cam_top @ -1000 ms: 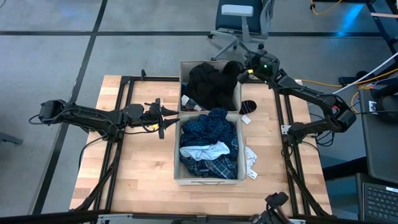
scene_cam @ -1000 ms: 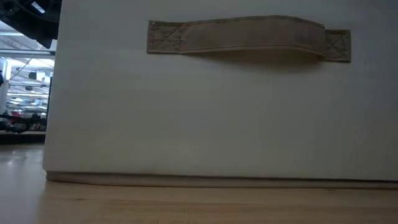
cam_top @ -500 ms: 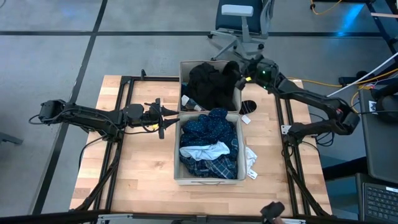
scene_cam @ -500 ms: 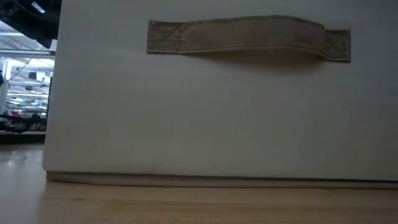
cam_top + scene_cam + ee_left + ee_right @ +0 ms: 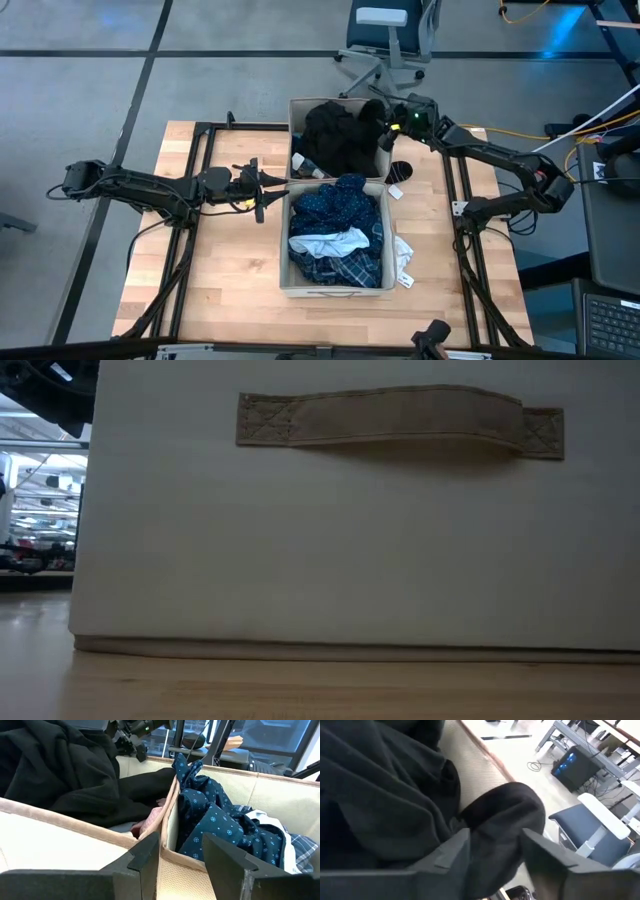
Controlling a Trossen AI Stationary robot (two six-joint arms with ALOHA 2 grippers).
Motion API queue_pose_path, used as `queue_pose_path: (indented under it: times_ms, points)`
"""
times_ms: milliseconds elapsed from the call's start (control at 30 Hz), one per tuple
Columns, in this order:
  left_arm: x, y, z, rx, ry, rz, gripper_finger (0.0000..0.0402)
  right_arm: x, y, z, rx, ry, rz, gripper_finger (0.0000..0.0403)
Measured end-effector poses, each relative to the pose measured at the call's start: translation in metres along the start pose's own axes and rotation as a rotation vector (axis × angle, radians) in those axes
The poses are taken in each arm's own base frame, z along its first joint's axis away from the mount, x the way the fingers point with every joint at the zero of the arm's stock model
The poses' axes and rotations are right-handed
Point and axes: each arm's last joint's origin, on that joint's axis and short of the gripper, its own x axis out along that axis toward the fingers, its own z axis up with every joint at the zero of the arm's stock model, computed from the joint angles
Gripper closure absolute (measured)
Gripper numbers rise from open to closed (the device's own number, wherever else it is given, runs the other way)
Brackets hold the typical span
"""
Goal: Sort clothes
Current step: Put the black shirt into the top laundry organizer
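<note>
The right tool (image 5: 388, 124) hung over the far right corner of the far bin (image 5: 296, 104), its fingers spread with a fold of the black garment (image 5: 338, 135) lying between them; whether they touched the cloth could not be told. The rest of that garment lay heaped in the bin just beside the tool. The left tool (image 5: 262, 187) rested beside the gap between the two bins, fingers spread and empty. Directly ahead of it, the navy dotted garment (image 5: 220, 822) filled the near bin (image 5: 335, 290), draped over its rim. In the low view, the near bin's wall hid everything else on the tabletop (image 5: 225, 270).
</note>
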Motion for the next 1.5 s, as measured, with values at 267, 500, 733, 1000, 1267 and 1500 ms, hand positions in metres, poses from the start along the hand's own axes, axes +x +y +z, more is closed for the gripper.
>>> queue_pose_path:
  times_ms: [267,500,733,1000,1267,1500]
  points:
    - [0.0,0.0,0.0,0.0,0.0,0.0,0.0263,0.0,0.0,0.001,-0.025,-0.014,-0.001,0.0389]
    - [0.0,0.0,0.0,-0.003,0.0,0.0,0.0263,-0.008,-0.007,0.014,-0.025,-0.019,-0.046,0.0396]
    - [0.0,0.0,0.0,-0.003,0.0,0.0,0.0263,-0.029,0.009,0.05,-0.055,-0.123,0.104,0.0399]
    - [0.0,0.0,0.0,-0.003,0.0,0.0,0.0263,-0.038,0.06,0.063,-0.093,-0.153,0.37,0.0398]
    - [0.0,0.0,0.0,-0.003,0.0,0.0,0.0263,-0.02,0.077,0.036,0.006,0.151,0.419,0.0337]
    - [0.0,0.0,0.0,-0.003,0.0,0.0,0.0263,-0.056,0.062,0.072,-0.045,0.109,0.41,0.0213]
